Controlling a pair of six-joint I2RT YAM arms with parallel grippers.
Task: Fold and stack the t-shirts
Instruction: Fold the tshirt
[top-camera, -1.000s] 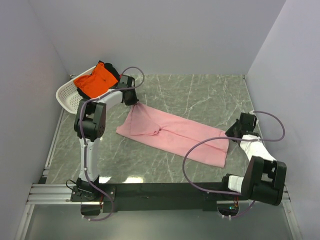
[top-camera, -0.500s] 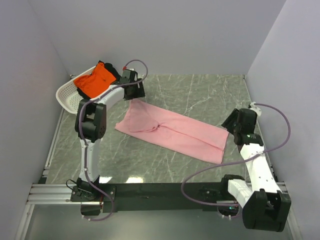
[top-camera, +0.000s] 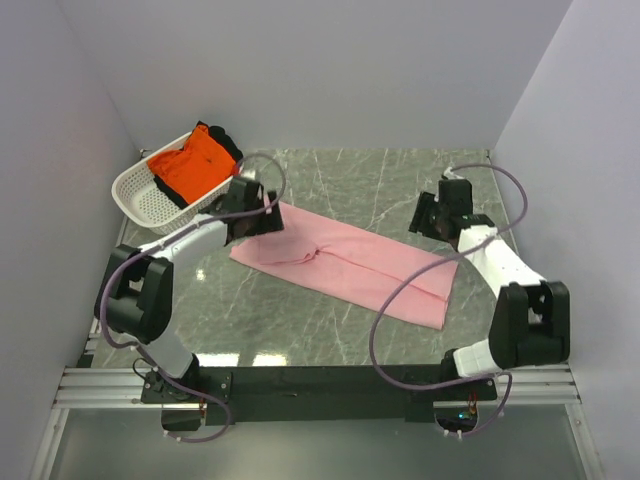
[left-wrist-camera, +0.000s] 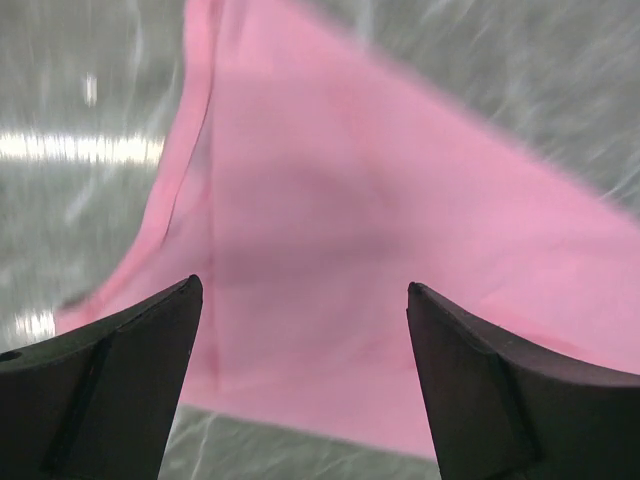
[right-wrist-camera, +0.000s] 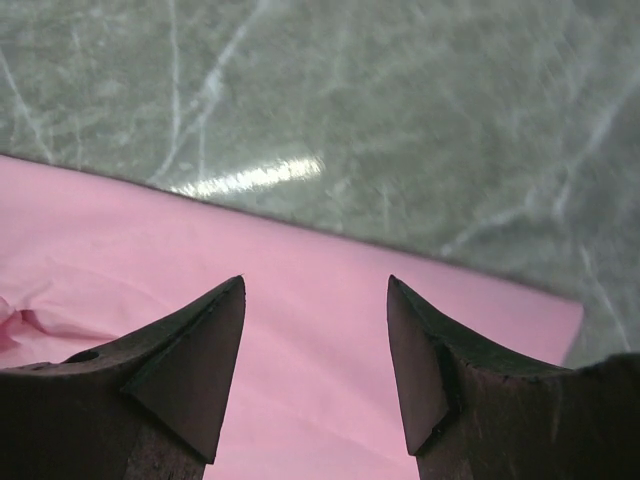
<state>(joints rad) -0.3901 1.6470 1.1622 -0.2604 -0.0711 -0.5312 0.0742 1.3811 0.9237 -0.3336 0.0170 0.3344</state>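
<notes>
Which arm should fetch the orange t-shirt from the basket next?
Left, most likely. The left claw, open, hangs over the pink t-shirt at the end beside the white basket holding the orange t-shirt. The right claw, also open, is by the shirt's opposite end, far from the basket.

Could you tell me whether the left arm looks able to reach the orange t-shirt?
Probably yes: the orange t-shirt lies exposed in the white basket, near the open left gripper, with nothing between them.
</notes>
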